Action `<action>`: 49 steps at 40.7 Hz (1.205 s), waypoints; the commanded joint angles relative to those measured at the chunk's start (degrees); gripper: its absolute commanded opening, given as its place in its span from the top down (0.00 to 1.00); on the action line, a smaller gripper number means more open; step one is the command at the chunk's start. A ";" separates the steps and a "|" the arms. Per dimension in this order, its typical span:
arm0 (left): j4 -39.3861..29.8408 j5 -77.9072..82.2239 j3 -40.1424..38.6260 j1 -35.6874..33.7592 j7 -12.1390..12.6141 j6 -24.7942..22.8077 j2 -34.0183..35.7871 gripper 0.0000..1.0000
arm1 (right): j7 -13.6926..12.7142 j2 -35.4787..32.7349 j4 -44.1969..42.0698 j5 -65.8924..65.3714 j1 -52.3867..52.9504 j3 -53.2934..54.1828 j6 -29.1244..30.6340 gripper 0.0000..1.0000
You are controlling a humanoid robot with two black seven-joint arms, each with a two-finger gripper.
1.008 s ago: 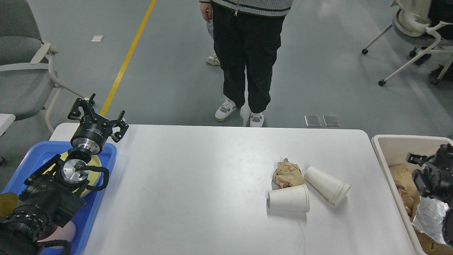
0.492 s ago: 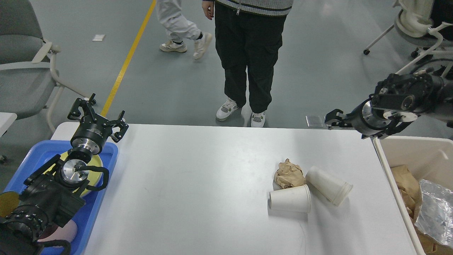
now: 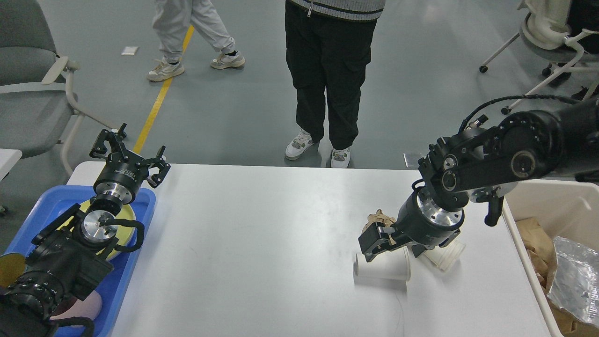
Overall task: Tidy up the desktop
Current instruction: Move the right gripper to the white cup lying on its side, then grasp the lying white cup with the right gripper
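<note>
The white desktop (image 3: 262,243) fills the middle of the head view. At its right lie a crumpled brown paper ball (image 3: 376,217) and two white paper cups on their sides, one in front (image 3: 381,271) and one to the right (image 3: 444,258). My right gripper (image 3: 381,239) hangs over the paper ball and the front cup. Its fingers look apart and hold nothing. It hides part of the ball and both cups. My left gripper (image 3: 129,154) is open and empty above the far end of the blue tray (image 3: 142,199).
The blue tray at the left edge holds a yellow plate (image 3: 125,211). A beige bin (image 3: 552,196) at the right edge holds brown paper and foil. A person (image 3: 327,70) stands behind the table and another (image 3: 187,28) walks past. Chairs stand at far left (image 3: 28,93) and far right (image 3: 552,42).
My right arm has swung up from the bin, across to the left and over the paper ball and cups. A second person has walked in at the back. The left arm has not moved.
</note>
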 commanded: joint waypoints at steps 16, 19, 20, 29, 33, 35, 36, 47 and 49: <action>-0.01 0.00 0.07 0.00 0.00 0.06 0.06 0.02 | -16.42 -3.84 -33.37 49.75 -25.18 0.11 -6.51 0.00; -0.01 0.00 0.07 0.00 0.00 -0.03 0.06 0.02 | -20.99 -3.57 -34.34 57.40 -26.50 0.28 -11.70 0.00; -0.01 0.00 0.07 0.00 0.00 0.06 0.06 0.02 | -21.87 -3.48 -34.69 59.34 -26.94 0.37 -12.93 0.00; -0.01 0.00 0.07 0.00 0.00 -0.03 0.06 0.02 | -26.71 -2.34 -39.88 64.72 -33.00 5.55 -20.76 0.00; -0.01 0.00 0.07 0.00 0.00 0.06 -0.03 0.02 | -28.56 -2.08 -44.70 65.86 -36.87 8.62 -24.36 0.00; -0.01 0.00 0.07 0.00 0.00 0.06 0.06 0.02 | -29.26 -1.82 -46.82 66.30 -38.19 10.03 -25.42 0.00; -0.01 0.00 0.07 0.00 0.00 0.06 0.06 0.02 | -29.53 -1.73 -47.78 66.39 -38.80 10.65 -25.77 0.00; -0.01 0.00 0.07 0.00 0.00 -0.03 0.06 0.02 | -30.67 -0.67 -56.22 66.39 -44.43 11.27 -27.09 0.00; -0.01 0.00 0.07 0.00 0.00 0.06 -0.03 0.02 | -30.67 -0.41 -57.72 66.30 -45.66 11.36 -27.71 0.00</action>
